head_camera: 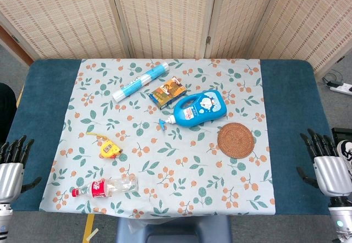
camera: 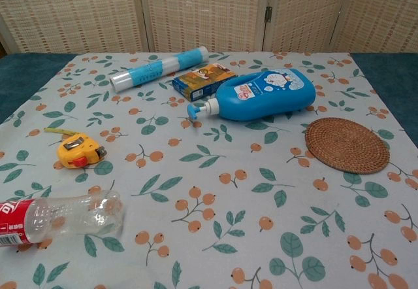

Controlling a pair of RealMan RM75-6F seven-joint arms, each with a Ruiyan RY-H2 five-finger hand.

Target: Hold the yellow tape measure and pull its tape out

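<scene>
Head view frames the left hand (head_camera: 12, 163) at the bottom left corner, raised beside the table edge with its dark fingers upright and spread apart, nothing held between them. The arm below it is cut off by the frame. The yellow tape measure (head_camera: 109, 150) is seen lying on the floral tablecloth (head_camera: 165, 160), on the left half, well apart from both hands. Its case is yellow with a red part on the near side, and a thin yellow strap trails away from it toward the far left. In the chest view the tape measure (camera: 80, 152) is shown more closely, with a metal clip on its upper face; the tape itself cannot be made out as drawn out. Just nearer than it, a clear plastic bottle (camera: 62, 218) with a red label is laid on its side, its cap end cut off in the chest view. Further right are found a blue-and-white roll (head_camera: 140, 82), a small printed box (head_camera: 167, 92), a blue pump bottle (head_camera: 198, 109) lying flat, and a round woven coaster (head_camera: 236, 139). At the bottom right the right hand (head_camera: 329, 166) is held upright off the cloth, fingers apart and empty. Neither hand is caught by the chest view.
</scene>
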